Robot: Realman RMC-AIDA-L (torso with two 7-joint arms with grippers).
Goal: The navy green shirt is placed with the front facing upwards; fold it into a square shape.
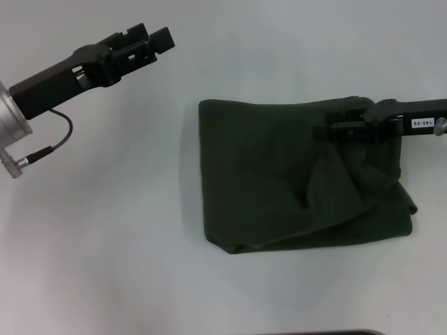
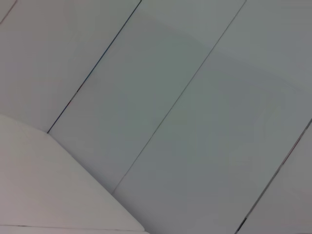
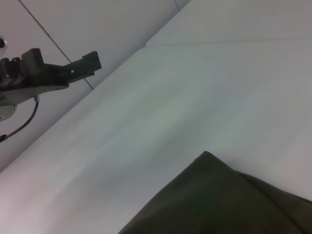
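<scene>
Right gripper (image 1: 323, 131) sat over the navy green shirt (image 1: 279, 181), right of centre; grip state unclear. Left gripper (image 1: 162, 40), upper left, hung apart, holding nothing, opening unclear.

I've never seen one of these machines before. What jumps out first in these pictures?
The dark green shirt, already folded into a rumpled, roughly square bundle, lies on the white table towards the robot's right. The right claw reaches in over the bundle's far right part, low above the cloth. The left claw hangs off at the far left, away from the shirt, holding nothing.
</scene>
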